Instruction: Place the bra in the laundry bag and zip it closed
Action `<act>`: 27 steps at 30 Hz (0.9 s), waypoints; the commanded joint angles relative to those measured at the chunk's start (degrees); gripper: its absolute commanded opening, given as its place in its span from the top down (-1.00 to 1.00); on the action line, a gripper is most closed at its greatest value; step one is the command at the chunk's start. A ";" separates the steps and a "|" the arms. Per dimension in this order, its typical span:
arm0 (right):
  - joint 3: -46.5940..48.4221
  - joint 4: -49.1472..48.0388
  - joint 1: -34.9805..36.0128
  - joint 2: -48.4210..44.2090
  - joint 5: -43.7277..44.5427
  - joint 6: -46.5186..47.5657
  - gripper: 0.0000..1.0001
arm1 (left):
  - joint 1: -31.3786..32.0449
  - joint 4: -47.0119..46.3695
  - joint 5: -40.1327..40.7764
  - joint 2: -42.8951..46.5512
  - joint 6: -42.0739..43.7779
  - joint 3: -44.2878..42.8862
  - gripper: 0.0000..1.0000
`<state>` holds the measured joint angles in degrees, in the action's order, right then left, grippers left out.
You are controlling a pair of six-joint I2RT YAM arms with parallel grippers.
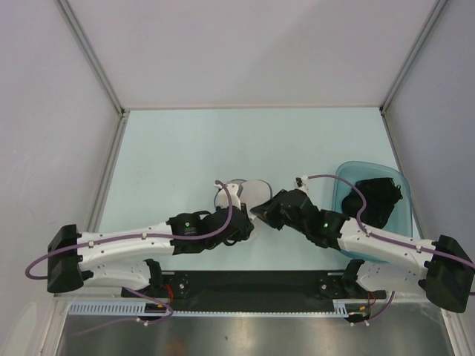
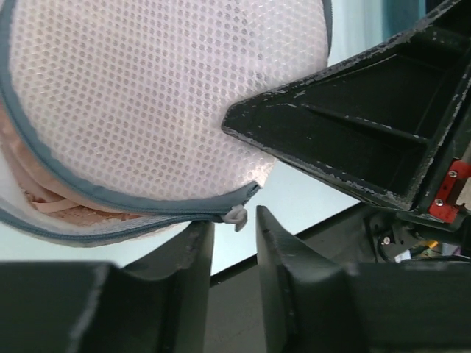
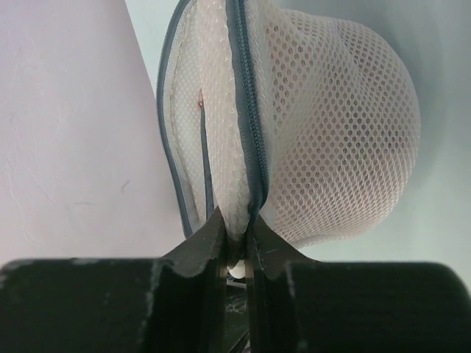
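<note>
The white mesh laundry bag [image 1: 251,190] sits at the table's middle, between both grippers. In the left wrist view its dome [image 2: 147,95] fills the upper left, and the dark zip [image 2: 110,198] is partly apart. The salmon-pink bra [image 2: 51,206] shows inside the gap. A small white zip pull [image 2: 237,217] hangs just above my left gripper [image 2: 234,239], which is open and holds nothing. My right gripper [image 3: 235,232] is shut on the bag's rim [image 3: 235,184] beside the zip. In the top view the left gripper [image 1: 243,216] and right gripper [image 1: 260,211] almost meet.
A translucent teal basin [image 1: 397,215] holding a black garment [image 1: 375,199] stands at the right, just behind the right arm. The right gripper's black body [image 2: 360,132] is close in front of the left wrist camera. White walls surround the table.
</note>
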<state>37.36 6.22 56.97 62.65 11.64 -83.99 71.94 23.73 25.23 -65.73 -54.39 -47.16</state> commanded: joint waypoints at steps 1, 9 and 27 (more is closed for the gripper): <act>2.54 1.43 0.69 -1.48 3.21 0.05 0.70 | -0.05 1.94 3.07 -0.54 -1.24 -4.00 0.45; 2.71 3.45 0.86 -2.45 4.62 1.10 0.71 | -1.10 2.38 2.54 0.34 -0.89 -3.03 0.98; -0.09 -2.95 -6.07 -5.87 -1.95 27.02 1.00 | -18.14 -2.01 -18.26 18.71 11.40 12.78 1.00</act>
<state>39.00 5.65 55.72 59.18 11.90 -68.14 59.29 19.90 11.77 -49.17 -48.97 -37.45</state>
